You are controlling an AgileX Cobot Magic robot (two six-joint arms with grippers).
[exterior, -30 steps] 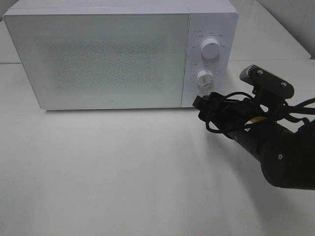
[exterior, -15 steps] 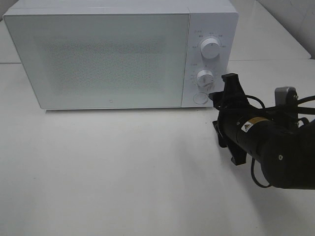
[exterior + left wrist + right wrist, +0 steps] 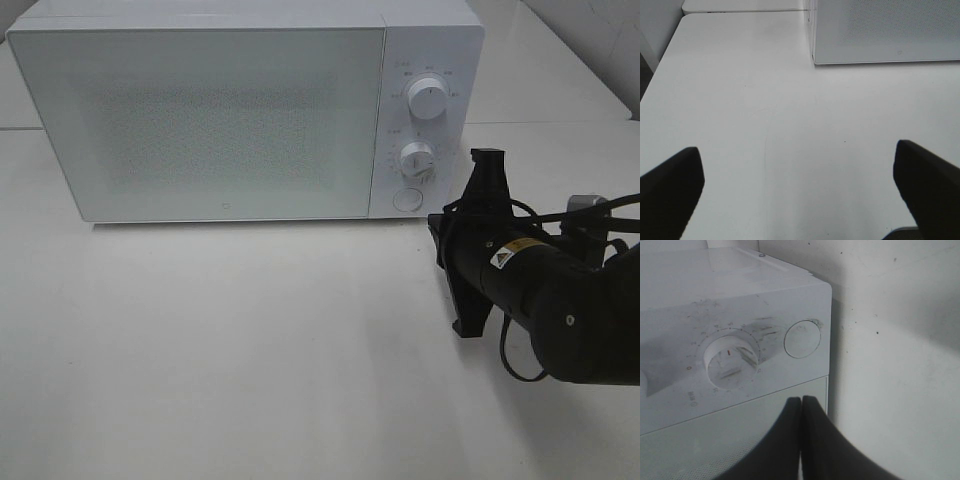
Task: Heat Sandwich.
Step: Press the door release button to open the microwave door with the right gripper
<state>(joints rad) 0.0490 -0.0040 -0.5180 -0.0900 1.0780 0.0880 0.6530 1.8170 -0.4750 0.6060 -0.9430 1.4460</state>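
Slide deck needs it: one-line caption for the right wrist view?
Right gripper, jaws shut, faces the microwave, near its lower dial and round button.

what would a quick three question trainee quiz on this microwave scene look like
1. True or false: the door of the microwave stands open.
2. Choose one. The right gripper is: A) open wide; B) shut with nothing between its fingers; C) shut on a plate.
3. Fill in: on the control panel, ___ dials sit above the round button.

Key: 1 false, the door is closed. 2 B. 3 two.
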